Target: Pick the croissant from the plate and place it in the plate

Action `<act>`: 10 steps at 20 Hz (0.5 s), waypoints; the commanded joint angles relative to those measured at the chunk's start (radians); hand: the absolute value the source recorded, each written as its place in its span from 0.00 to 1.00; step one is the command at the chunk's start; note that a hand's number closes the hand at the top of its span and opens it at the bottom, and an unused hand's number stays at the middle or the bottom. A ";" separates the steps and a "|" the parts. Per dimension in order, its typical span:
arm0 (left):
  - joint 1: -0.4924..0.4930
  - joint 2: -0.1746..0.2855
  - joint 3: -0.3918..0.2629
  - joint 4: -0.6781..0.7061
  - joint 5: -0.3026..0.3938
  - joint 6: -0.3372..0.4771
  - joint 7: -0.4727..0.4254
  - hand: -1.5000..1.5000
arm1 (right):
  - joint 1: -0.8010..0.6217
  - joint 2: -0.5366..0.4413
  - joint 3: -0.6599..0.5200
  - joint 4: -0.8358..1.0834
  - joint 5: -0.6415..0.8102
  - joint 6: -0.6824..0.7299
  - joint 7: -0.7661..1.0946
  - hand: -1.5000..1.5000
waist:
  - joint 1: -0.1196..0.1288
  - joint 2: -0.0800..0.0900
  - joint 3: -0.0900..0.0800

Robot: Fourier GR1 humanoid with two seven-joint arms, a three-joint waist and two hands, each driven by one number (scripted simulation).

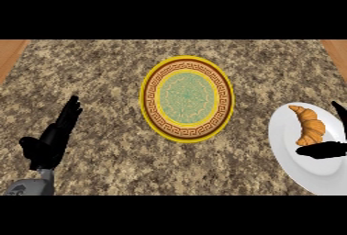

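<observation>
Right robot hand (pixel 324 150) beside crescent croissant (pixel 308 125), white plate (pixel 317 176)

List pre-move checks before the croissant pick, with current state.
1. The croissant lies on the white plate: ok.
2. The patterned plate has nothing on it: ok.
3. The right hand is over the white plate, beside the croissant: ok.
4. Grasp closed on the croissant: not yet, as the right hand's fingers are only beside it.
5. The left hand is open, resting at the view's left, apart from both plates: ok.
</observation>
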 commanded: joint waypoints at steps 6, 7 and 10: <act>-0.039 -0.041 0.060 0.061 -0.038 -0.020 -0.003 0.50 | -0.084 0.092 -0.055 0.259 0.140 0.019 -0.103 0.00 | 0.000 0.001 0.000; 0.009 -0.073 0.041 0.051 -0.075 -0.016 -0.070 0.50 | -0.045 0.103 -0.067 0.195 0.152 0.033 -0.087 0.00 | -0.002 0.000 0.000; 0.044 -0.056 0.043 -0.087 -0.078 -0.026 0.043 0.50 | -0.136 0.141 -0.088 0.328 0.194 0.027 -0.109 0.00 | 0.003 0.000 0.000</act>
